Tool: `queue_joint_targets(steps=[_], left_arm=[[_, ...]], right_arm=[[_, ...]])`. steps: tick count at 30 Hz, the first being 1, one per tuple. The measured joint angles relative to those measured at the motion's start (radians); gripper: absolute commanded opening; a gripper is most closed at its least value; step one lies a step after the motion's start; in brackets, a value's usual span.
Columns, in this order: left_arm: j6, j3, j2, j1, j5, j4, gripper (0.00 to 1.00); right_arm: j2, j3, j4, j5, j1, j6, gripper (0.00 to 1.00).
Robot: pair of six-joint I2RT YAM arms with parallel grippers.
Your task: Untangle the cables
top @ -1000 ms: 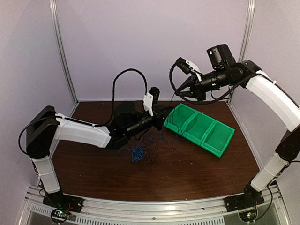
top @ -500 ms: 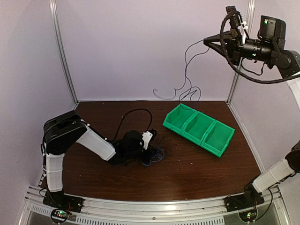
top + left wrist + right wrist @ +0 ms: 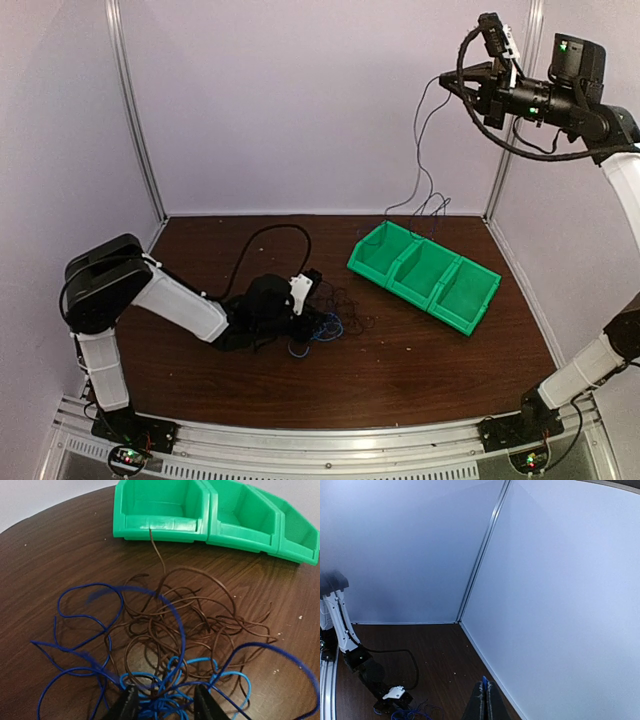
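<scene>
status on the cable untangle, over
Left gripper open at blue-and-dark tangle. Right gripper raised, shut on thin cable. Cable trails down near green bin.

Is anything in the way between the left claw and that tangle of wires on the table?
Nothing visible. The left gripper sits right at the cables, blue strands between its open fingers.

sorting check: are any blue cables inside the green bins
No, some blue cable lies on the table in front of the green bins, and another hangs from the right gripper.
</scene>
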Motion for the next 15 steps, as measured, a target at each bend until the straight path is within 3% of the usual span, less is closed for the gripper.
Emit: queue_joint_targets(steps=[7,15], left_arm=[[-0.002,-0.069,-0.219,0.0,0.043,-0.011,0.6],[0.01,-0.071,-0.407,0.0,0.032,-0.126,0.62]], right_arm=[[-0.032,-0.119,0.063,0.081,-0.065,-0.008,0.0],[-0.062,-0.305,0.112,0.111,-0.156,-0.008,0.0]])
